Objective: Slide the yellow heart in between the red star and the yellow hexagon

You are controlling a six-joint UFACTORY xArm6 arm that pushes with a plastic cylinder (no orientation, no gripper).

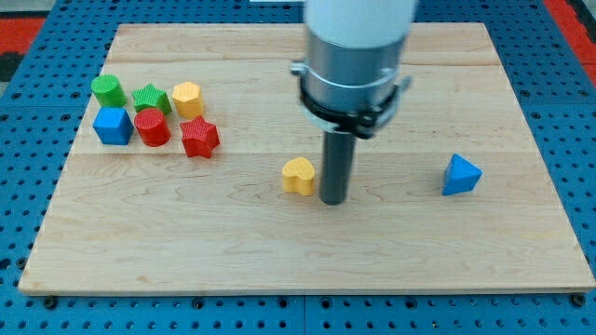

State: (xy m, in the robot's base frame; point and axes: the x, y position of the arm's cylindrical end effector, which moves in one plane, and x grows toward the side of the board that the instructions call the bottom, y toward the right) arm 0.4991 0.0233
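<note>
The yellow heart [299, 175] lies near the middle of the wooden board. My tip [333, 200] stands just to its right, close to or touching it. The red star [199, 138] and the yellow hexagon [187, 99] sit at the view's left, the hexagon just above the star, with a narrow gap between them. The arm's white and grey body hangs over the board's top middle.
A green cylinder [108, 90], a green star [150, 99], a blue cube [113, 125] and a red cylinder [152, 127] cluster left of the hexagon and red star. A blue triangle [461, 175] lies at the right. The board [307, 261] rests on a blue pegboard.
</note>
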